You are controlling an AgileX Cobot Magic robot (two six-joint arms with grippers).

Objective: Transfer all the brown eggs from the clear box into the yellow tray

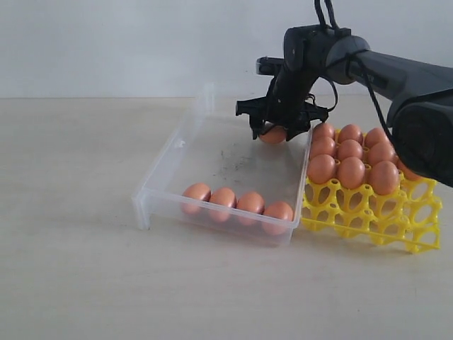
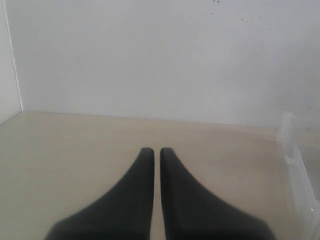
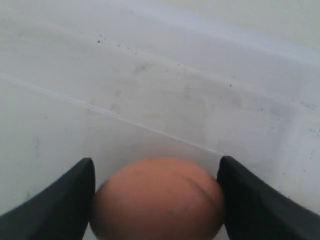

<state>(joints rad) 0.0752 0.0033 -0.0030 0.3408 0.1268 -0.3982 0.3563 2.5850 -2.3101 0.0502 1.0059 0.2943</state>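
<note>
My right gripper is over the far right corner of the clear box, shut on a brown egg. In the right wrist view both fingers press the sides of that egg, with the box's scuffed floor behind it. Several more brown eggs lie in a row along the box's near wall. The yellow tray touches the box's right side, and several eggs fill its far cups. My left gripper is shut and empty over bare table. It does not show in the exterior view.
The tray's near cups hold nothing. The right arm reaches in from the right, above the tray. A corner of the clear box shows in the left wrist view. A white wall stands behind the table.
</note>
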